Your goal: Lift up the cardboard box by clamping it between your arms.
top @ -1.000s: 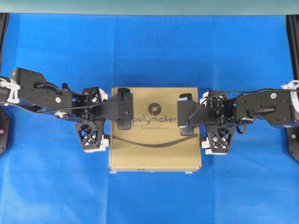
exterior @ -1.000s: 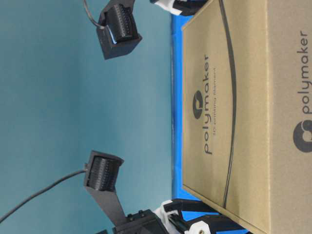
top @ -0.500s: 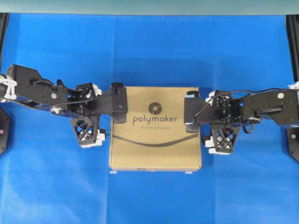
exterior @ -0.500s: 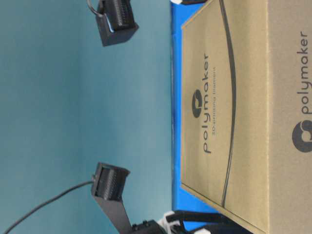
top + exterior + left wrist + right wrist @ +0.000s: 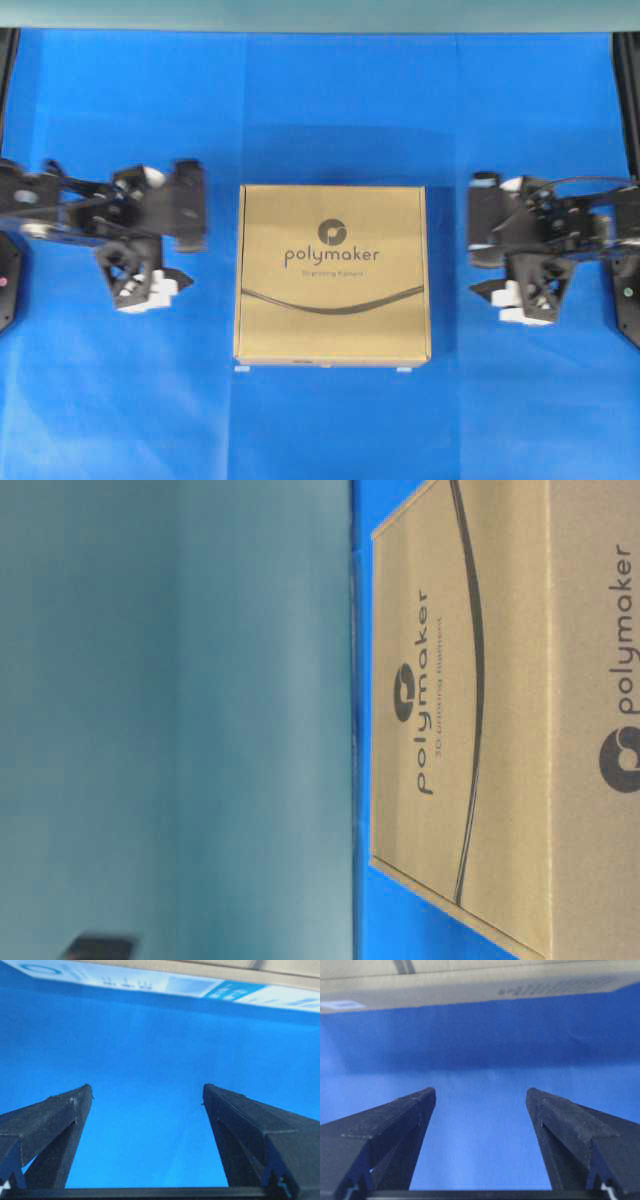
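The cardboard box (image 5: 333,272) lies flat on the blue cloth, logo up, mid-table. It also fills the right of the table-level view (image 5: 480,710). My left gripper (image 5: 165,235) is open and empty, a clear gap to the box's left. My right gripper (image 5: 495,242) is open and empty, a clear gap to its right. In the left wrist view the gripper (image 5: 147,1092) frames only blue cloth, with the box's labelled side (image 5: 150,980) ahead. In the right wrist view the gripper (image 5: 480,1092) likewise faces the box's side (image 5: 470,985). Neither arm touches the box.
Blue cloth (image 5: 330,420) covers the table, with a teal wall (image 5: 170,680) behind it. Black arm bases stand at the left edge (image 5: 8,290) and the right edge (image 5: 628,310). A dark arm part (image 5: 100,948) shows at the table-level view's bottom.
Both arms have pulled outward, away from the box's left and right edges where they reached over it. The box has stayed in place on the cloth.
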Available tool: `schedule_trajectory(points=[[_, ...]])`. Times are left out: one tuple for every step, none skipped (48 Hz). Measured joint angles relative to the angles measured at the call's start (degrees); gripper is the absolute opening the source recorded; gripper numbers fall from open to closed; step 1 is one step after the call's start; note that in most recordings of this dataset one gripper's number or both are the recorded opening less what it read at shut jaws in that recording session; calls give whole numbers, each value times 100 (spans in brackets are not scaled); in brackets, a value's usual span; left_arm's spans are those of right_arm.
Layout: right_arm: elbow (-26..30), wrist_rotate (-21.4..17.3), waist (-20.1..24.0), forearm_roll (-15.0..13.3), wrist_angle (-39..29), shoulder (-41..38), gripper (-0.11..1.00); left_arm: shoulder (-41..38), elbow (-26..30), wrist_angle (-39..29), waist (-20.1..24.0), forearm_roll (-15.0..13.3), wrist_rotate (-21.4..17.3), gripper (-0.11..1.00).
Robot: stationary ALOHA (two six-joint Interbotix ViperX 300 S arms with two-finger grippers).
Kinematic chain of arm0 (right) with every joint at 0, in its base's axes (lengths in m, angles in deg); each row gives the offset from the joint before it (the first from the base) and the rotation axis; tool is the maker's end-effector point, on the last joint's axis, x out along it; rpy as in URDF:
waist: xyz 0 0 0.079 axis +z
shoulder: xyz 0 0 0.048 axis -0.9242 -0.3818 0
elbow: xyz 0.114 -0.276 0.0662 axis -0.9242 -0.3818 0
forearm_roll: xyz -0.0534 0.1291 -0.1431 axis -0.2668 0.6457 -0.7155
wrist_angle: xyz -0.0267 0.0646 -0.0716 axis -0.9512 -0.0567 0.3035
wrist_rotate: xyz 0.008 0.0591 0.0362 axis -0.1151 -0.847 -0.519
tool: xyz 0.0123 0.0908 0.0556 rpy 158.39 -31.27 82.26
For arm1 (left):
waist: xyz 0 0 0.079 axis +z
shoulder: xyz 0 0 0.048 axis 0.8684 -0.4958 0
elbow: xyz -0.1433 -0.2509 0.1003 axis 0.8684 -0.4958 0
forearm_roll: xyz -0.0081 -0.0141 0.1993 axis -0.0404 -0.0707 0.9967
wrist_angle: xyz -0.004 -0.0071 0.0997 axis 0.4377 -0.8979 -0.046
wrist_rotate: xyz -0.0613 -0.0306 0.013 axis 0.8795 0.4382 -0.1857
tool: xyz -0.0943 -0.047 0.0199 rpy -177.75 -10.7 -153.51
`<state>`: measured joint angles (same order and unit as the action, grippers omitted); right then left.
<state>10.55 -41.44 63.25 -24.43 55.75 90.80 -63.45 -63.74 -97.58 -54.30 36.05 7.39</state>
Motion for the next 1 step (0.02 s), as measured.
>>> schedule_trajectory(points=[[-35,0,-9,0,18,79,100,132,-62,70,-9,-9,-9,87]])
